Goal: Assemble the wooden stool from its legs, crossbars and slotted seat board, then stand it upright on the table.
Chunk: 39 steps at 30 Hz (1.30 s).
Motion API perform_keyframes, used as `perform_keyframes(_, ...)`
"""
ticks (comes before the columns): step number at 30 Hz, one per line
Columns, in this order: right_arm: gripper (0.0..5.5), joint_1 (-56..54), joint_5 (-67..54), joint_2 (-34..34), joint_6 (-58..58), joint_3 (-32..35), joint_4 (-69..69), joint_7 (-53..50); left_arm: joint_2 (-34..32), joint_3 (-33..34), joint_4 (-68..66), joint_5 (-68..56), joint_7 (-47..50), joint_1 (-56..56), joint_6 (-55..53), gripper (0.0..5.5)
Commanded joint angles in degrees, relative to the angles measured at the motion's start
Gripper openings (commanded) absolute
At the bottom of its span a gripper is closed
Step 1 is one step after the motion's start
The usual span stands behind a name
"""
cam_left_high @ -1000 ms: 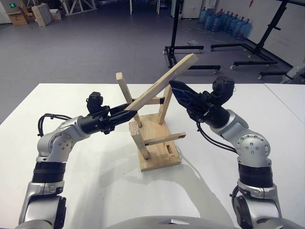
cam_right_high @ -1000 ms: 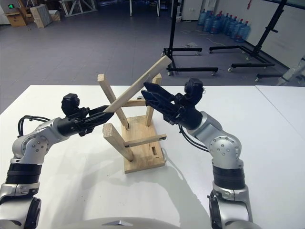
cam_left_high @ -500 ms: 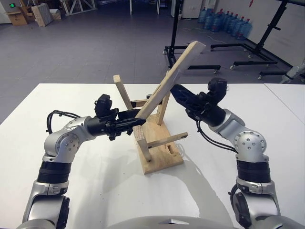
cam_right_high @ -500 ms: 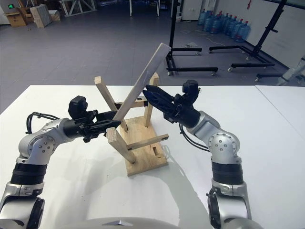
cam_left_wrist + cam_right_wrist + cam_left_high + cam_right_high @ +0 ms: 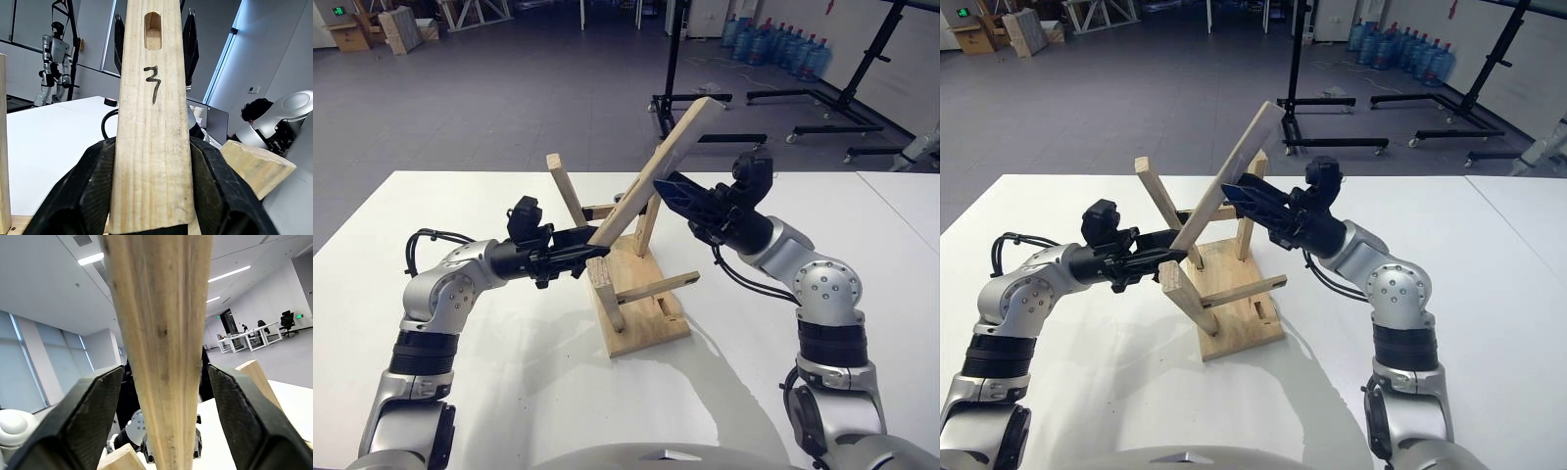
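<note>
The stool lies upside down on the white table: its seat board (image 5: 644, 331) is flat, with two back legs (image 5: 565, 186), a front leg (image 5: 605, 294) and two crossbars above it. My left gripper (image 5: 584, 251) is shut on the lower end of a loose leg (image 5: 651, 176), which slants up to the right over the stool. In the left wrist view this loose leg (image 5: 152, 122) shows a slot and a handwritten mark. My right gripper (image 5: 668, 185) is open and straddles the loose leg (image 5: 161, 357) at mid-length, its fingers (image 5: 93, 416) apart from the wood.
Black wheeled metal racks (image 5: 705, 98) and water bottles (image 5: 783, 44) stand on the floor beyond the table's far edge. A second white table (image 5: 911, 201) adjoins at the right. Bare tabletop (image 5: 607, 411) lies in front of the stool.
My left gripper moved in toward the stool and tipped the loose leg steeper. My right gripper barely moved and has its fingers on either side of that leg.
</note>
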<state>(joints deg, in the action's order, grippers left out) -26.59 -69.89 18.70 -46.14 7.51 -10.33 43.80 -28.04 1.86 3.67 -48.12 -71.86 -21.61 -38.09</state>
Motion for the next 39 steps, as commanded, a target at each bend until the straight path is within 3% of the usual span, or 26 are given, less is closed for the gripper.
perform_keyframes(1,3.14,-2.0,-1.7,-0.4,-1.1,1.2,0.8,-1.1,-0.4,-0.5,0.5,0.8,-0.6,0.7,0.6,2.06)
perform_keyframes(12,3.14,-4.2,-1.0,1.5,-3.1,1.5,2.2,2.3,-1.0,-1.6,2.9,-0.8,-2.6,1.2,-1.9,2.05)
perform_keyframes(18,2.16,-4.4,-2.0,1.9,-4.4,2.0,1.7,3.5,-0.4,-1.7,1.6,1.2,-1.0,1.2,-0.4,2.05)
perform_keyframes(24,2.11,-3.6,-1.7,3.8,-3.9,2.3,-0.4,7.3,-0.1,-2.0,0.9,2.3,0.4,1.2,-0.1,2.05)
perform_keyframes(25,2.11,-3.5,-1.7,4.2,-3.6,2.5,-0.7,7.9,0.2,-2.0,0.4,2.8,1.2,1.1,0.0,2.41)
perform_keyframes(32,2.09,-2.9,8.2,8.3,5.5,3.3,-0.9,13.4,0.2,-0.2,0.4,3.7,5.0,3.0,0.5,3.47)
perform_keyframes(36,2.07,-2.1,15.6,15.1,9.3,2.6,6.3,21.7,-0.8,2.6,2.2,3.5,7.3,6.0,0.7,4.09)
perform_keyframes(39,2.07,1.2,23.4,15.7,17.3,1.4,12.0,25.0,-0.8,0.7,1.7,7.8,9.8,8.3,2.6,4.48)
